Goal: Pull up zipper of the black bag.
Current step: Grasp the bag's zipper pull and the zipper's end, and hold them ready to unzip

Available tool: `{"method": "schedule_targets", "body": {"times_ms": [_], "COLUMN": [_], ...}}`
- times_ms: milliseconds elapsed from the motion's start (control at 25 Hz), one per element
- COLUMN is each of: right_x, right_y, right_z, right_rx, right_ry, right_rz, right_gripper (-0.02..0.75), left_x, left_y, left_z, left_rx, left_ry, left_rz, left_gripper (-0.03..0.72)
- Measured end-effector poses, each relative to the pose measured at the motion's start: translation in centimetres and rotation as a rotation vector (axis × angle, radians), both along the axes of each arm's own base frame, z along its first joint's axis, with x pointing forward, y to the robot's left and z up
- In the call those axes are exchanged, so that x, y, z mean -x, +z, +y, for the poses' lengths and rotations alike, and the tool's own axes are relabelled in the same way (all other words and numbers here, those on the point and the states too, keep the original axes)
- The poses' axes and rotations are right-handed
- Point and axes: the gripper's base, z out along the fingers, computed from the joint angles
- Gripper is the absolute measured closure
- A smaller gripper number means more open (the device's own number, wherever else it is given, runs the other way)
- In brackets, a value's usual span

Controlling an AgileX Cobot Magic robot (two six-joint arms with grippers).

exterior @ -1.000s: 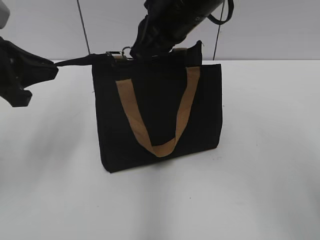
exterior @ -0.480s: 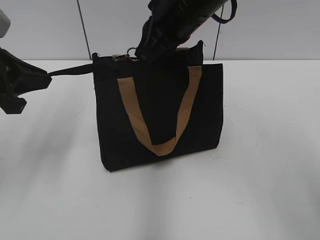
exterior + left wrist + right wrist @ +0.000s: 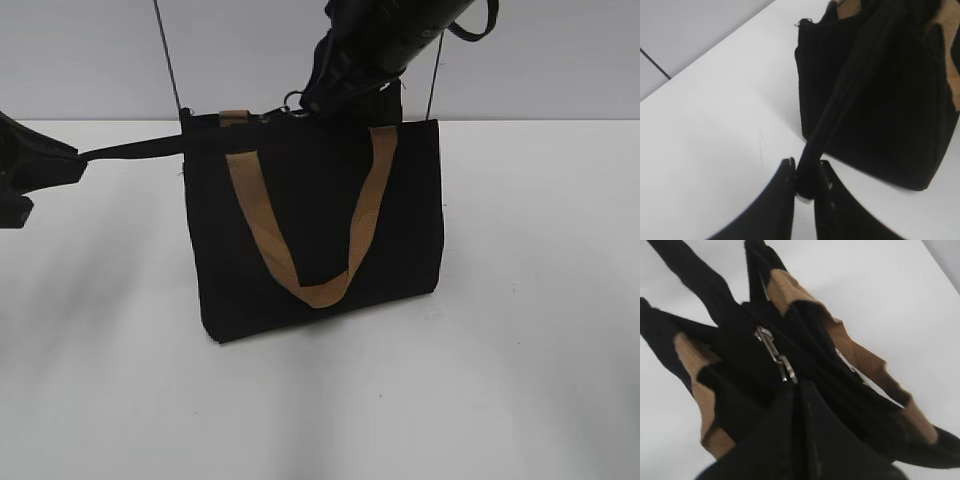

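In the left wrist view we see our left claw [image 3: 804, 187] at the bottom edge, its two dark fingers [image 3: 782, 200] closed together on the end of a narrow black strap [image 3: 840, 105], with a small pale glint just showing where they pinch it. The strap runs taut and slanting up to the right, to the top of the black bag [image 3: 885, 110], which stands on the white desk [image 3: 715, 125] and fills the upper right of the picture. We can make out tan webbing [image 3: 952, 65] at the bag's top and right edge, and a thin dark seam crossing the grey surface beyond the desk at upper left.
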Motion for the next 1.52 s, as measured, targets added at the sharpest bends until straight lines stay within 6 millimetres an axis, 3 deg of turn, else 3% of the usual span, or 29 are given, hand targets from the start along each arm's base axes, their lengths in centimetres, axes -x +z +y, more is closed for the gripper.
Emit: {"method": "schedule_targets", "body": {"times_ms": [760,1160,1280,1360,1520], "right_x": [-2.9,-3.0,-3.0,-3.3,-3.5], "right_y": [-0.5,-0.6,-0.6,-0.6,-0.6], "right_z": [-8.8,-9.2,-9.3,-10.2,-10.8], "right_rx": [0.028,0.014,0.021,0.052,0.058], "right_ry": [-0.193,-0.204,-0.205,-0.221,-0.254], "right_rz": [0.121,0.145,0.139,0.116,0.111], "right_gripper": [0.739,0.739,0.695,0.605,0.420], "left_x": [0.1,0.1,0.1,0.0,-0.2], "left_y": [0.0,0.0,0.0,0.0,0.1], "left_z": [-0.1,-0.2,-0.1,0.1,0.2], "left_rx": [0.003,0.013,0.010,0.008,0.040], "left_ry": [-0.008,-0.015,-0.014,0.001,0.048], "left_rz": [0.006,0.013,0.011,0.007,0.004], "left_gripper": [0.620,0.623,0.617,0.554,0.284]}}
